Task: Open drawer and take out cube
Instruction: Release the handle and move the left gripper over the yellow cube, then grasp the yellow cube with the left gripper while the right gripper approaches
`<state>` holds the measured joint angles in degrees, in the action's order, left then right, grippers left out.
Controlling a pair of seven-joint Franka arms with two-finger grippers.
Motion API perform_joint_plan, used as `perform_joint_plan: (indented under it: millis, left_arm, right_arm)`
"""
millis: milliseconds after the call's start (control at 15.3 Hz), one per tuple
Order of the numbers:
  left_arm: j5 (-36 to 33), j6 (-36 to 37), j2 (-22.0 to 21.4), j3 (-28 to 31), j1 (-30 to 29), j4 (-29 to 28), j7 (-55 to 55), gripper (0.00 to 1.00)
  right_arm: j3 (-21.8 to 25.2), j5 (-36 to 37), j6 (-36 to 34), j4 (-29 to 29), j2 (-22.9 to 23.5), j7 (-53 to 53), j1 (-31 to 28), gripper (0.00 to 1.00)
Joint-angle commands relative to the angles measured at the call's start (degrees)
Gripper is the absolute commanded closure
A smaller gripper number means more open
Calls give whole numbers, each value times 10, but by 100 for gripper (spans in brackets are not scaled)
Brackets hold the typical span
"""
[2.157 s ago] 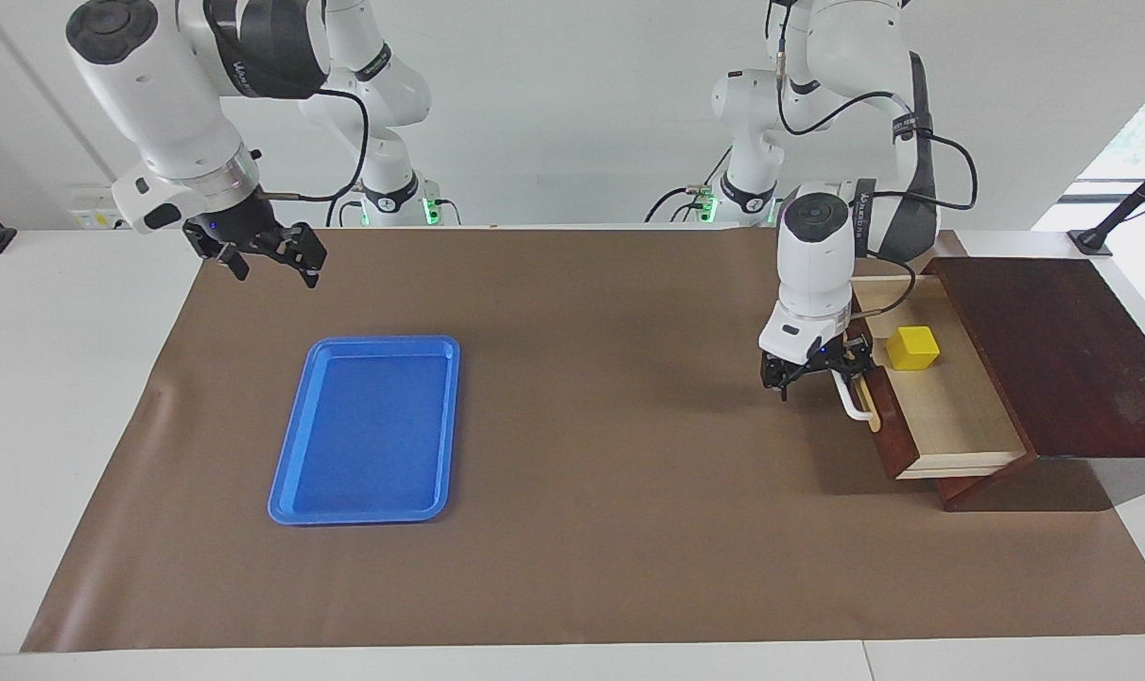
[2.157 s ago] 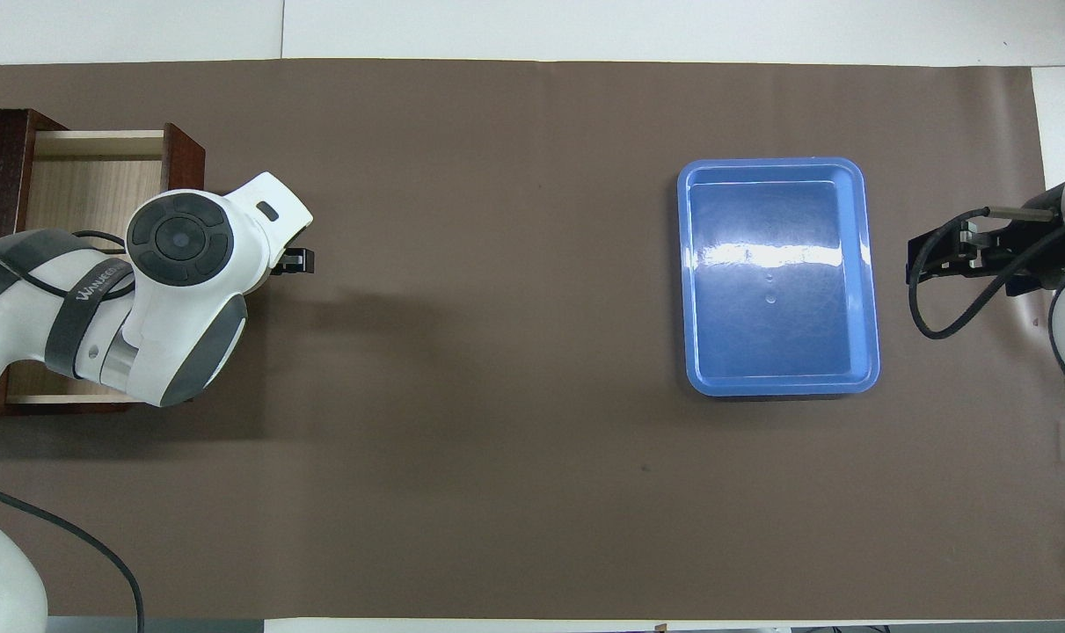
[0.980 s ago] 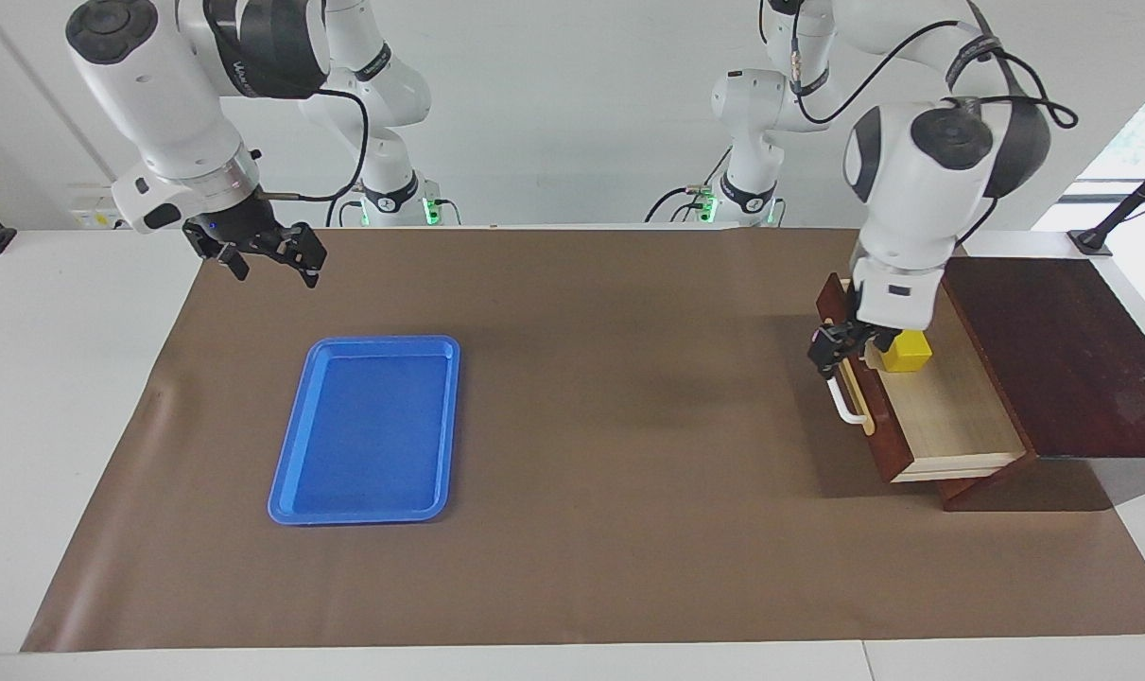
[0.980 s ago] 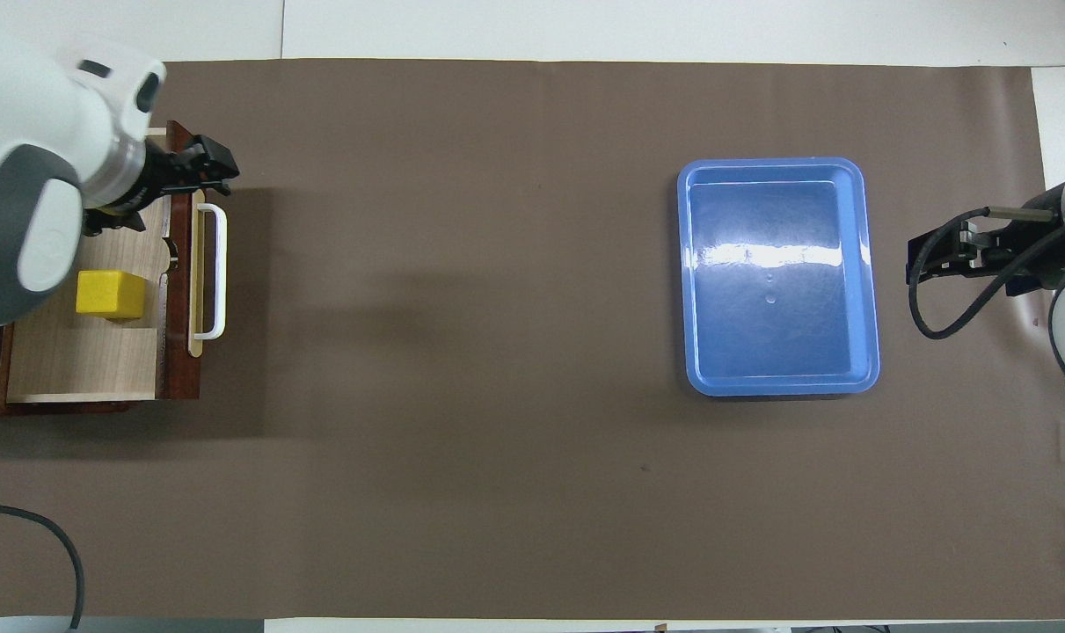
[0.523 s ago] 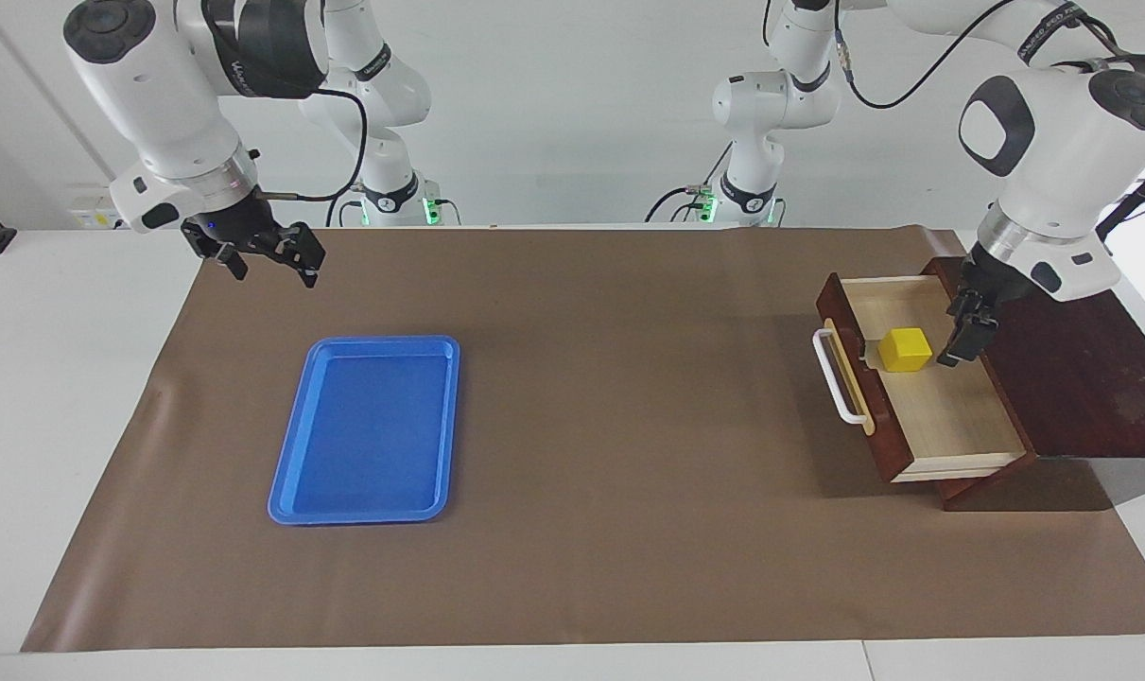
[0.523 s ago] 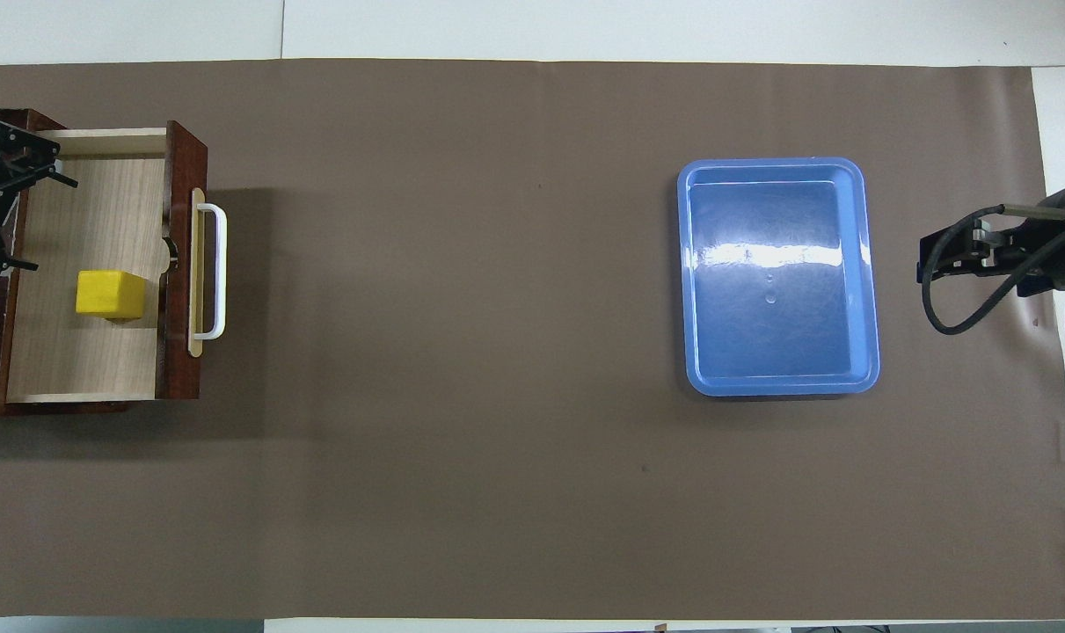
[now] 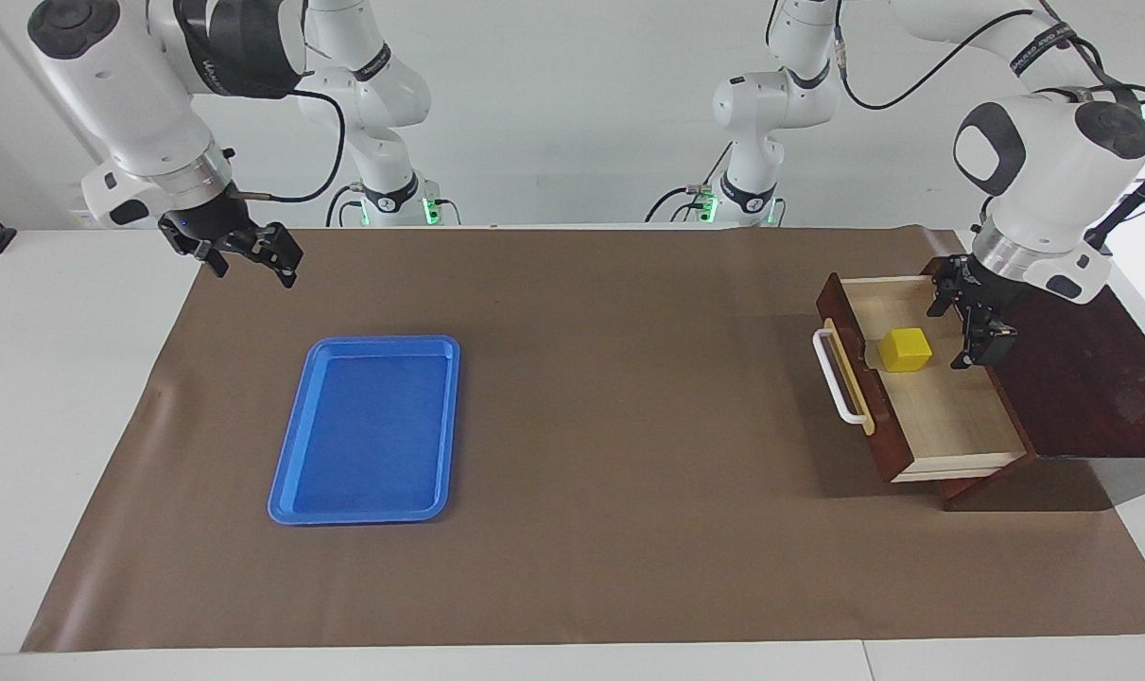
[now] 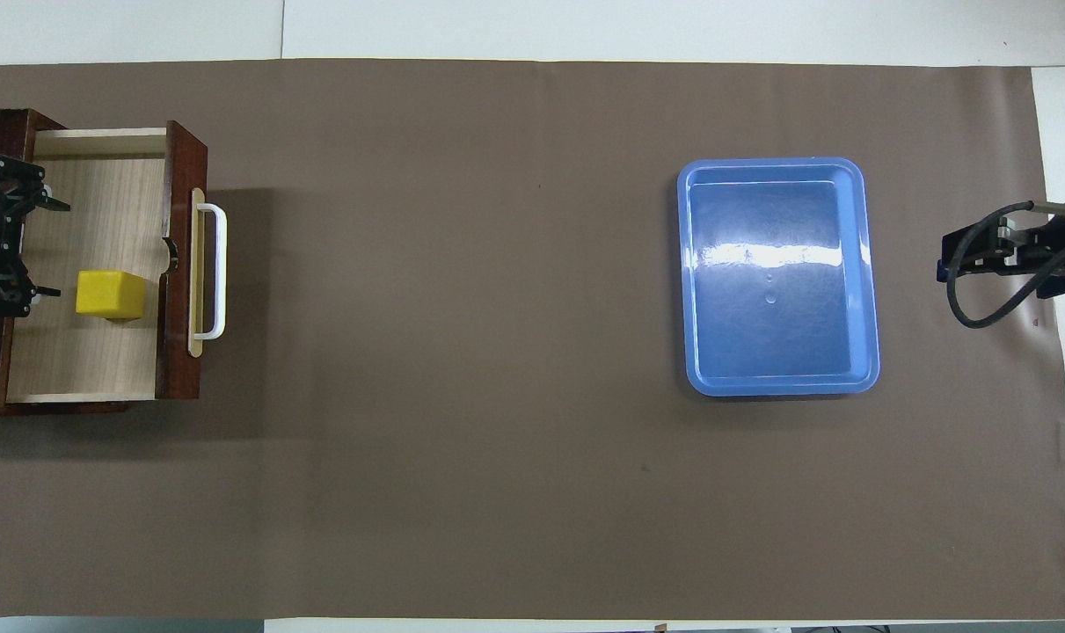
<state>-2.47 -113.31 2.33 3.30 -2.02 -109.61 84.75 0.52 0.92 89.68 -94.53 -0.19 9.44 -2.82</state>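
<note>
The drawer (image 7: 889,437) stands pulled open at the left arm's end of the table, its white bar handle (image 7: 832,375) facing the table's middle. The yellow cube (image 7: 905,349) sits on the light wood floor inside, close to the drawer front. In the overhead view the drawer (image 8: 180,369) and cube (image 8: 110,294) show the same. My left gripper (image 7: 964,326) hangs open over the inner part of the drawer, beside the cube and apart from it; it also shows in the overhead view (image 8: 32,242). My right gripper (image 7: 255,270) is open and empty, waiting in the air over the mat's edge.
The dark reddish-brown cabinet (image 7: 1073,359) holds the drawer. An empty flat blue tray (image 7: 364,430) lies on the brown mat toward the right arm's end, also in the overhead view (image 8: 778,281). The right gripper (image 8: 950,259) is beside it.
My left gripper let go of the handle, rose and swung over the open drawer, and is still moving toward the cube. The right gripper drifted slightly toward its own end of the table.
</note>
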Motion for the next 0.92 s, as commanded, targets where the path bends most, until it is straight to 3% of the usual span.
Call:
perform_joint_plan:
  millis: [0,196,392,588,654,719,850]
  left_arm:
    - [-5,-45,-23,-2,-11,-56,18,0]
    - [-6,-89,-20,-2,-11,-72,56,0]
    - [-10,-109,-19,-2,-4,-94,62,0]
    - [-17,-132,-21,-2,-1,-117,64,0]
    - [-17,-132,-21,-2,0,-116,66,17]
    - [-17,-131,-21,-2,-1,-116,71,47]
    - [-26,-127,-19,-2,-2,-111,73,94]
  right_arm:
    - [-7,-1,23,-21,-14,64,-12,0]
    - [-13,-53,58,-20,13,338,11,0]
    - [-17,-124,87,0,57,502,38,3]
    - [-17,-243,88,38,120,676,61,3]
    - [-17,-282,90,37,131,701,74,3]
    - [-17,-316,106,30,137,710,84,3]
    - [-17,-390,138,11,141,740,106,3]
